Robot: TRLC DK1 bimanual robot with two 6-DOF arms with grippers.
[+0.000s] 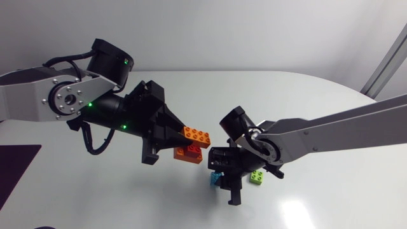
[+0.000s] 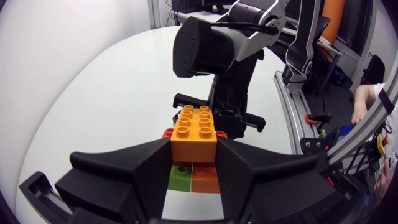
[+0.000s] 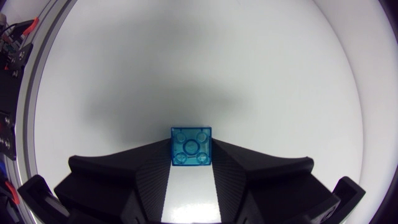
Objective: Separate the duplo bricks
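Obs.: both arms meet at centre frame of the head view, above the white bench (image 1: 95, 197).

Left gripper (image 1: 180, 138): pinching an orange eight-stud plastic duplo brick (image 2: 194, 130) from both long sides, held clear of the bench. A red duplo brick (image 1: 189, 153) hangs directly under it. The left wrist view also shows a small green piece (image 2: 180, 178) and a small orange piece (image 2: 204, 178) beneath the held brick; cannot tell whether they are clipped on.

Right gripper (image 3: 191, 155): fingertips pressed onto a translucent blue four-stud duplo brick (image 3: 191, 144), low over the bench, right of centre and lower in the head view. A lime-green small duplo brick (image 1: 257, 177) lies on the bench just beside this gripper, apart from the blue one.

Status (judgement): blue and lime-green look separated. The orange stack is the part not yet pulled apart.

Risks:
- Blue brick is held only at the fingertips, so a quick move or a tilt could let it pivot out and skid into the lime-green brick
- Red brick hangs by its studs alone, so a jolt could drop it from height and make it bounce away
- The grippers are near each other, so a reach for the red brick could clip the left fingers and shift the orange brick
- A twisting pull could lever the whole stack out of the left pinch
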